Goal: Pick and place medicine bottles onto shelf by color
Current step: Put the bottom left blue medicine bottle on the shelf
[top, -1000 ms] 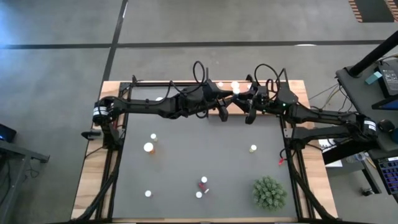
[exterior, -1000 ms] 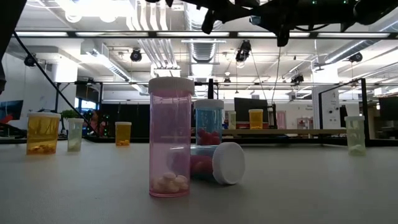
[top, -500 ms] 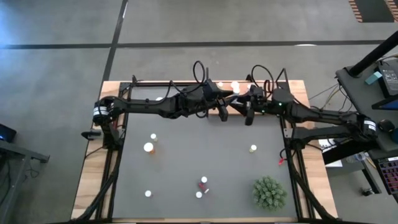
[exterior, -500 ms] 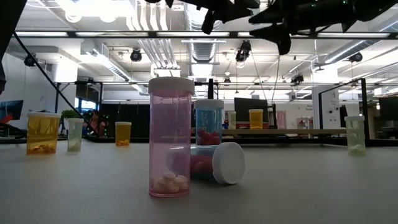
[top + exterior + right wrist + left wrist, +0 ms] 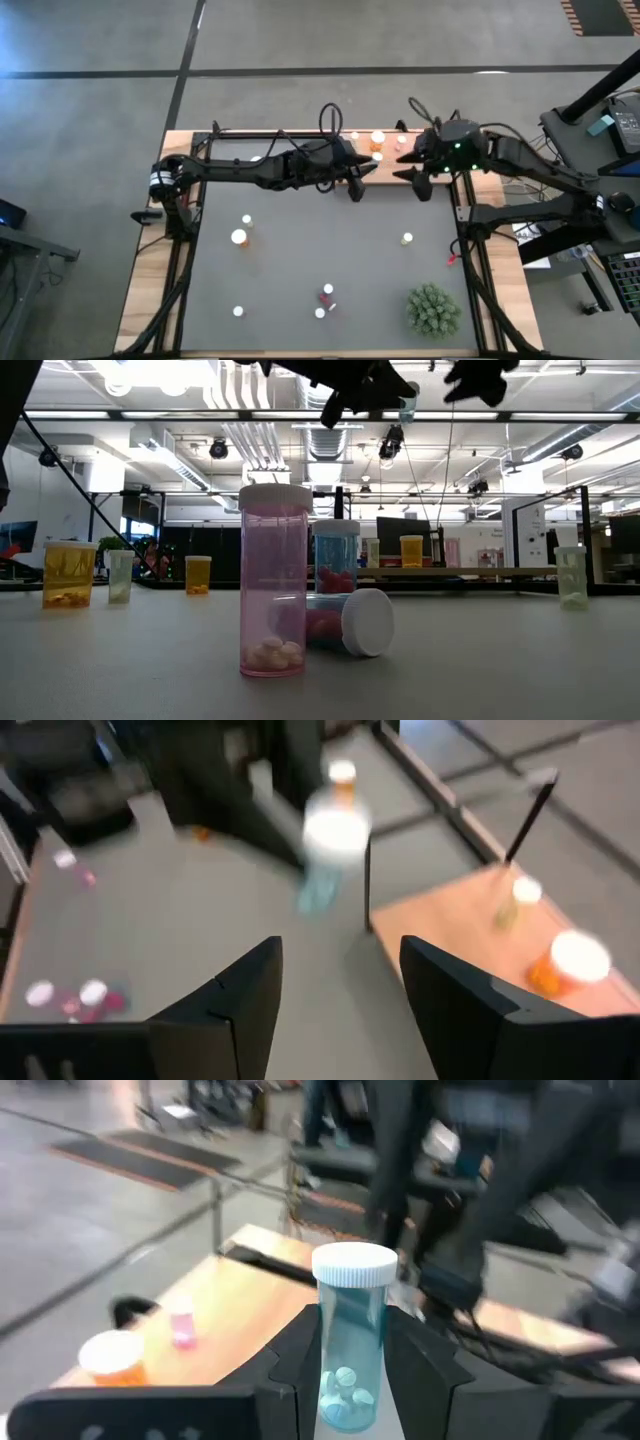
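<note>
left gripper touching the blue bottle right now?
Touching. In the left wrist view the left gripper has its two dark fingers pressed against both sides of the blue bottle, holding it upright with no gap showing.

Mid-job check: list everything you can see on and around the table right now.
Dark grey mat: one, covers the wooden table.
Loose white-capped medicine bottles: seven on the mat; orange, pale green, pink and blue, three clustered near the front, one of these lying down.
Light-brown wooden shelf: one, at the far edge.
Shelved bottles: three caps, orange and pink among them.
Green spiky plant: one, front right corner.
Translucent blue bottle with white cap: one, held upright.
Left gripper: shut on the blue bottle, by the shelf.
Right gripper: open, empty, at the shelf's right end.
</note>
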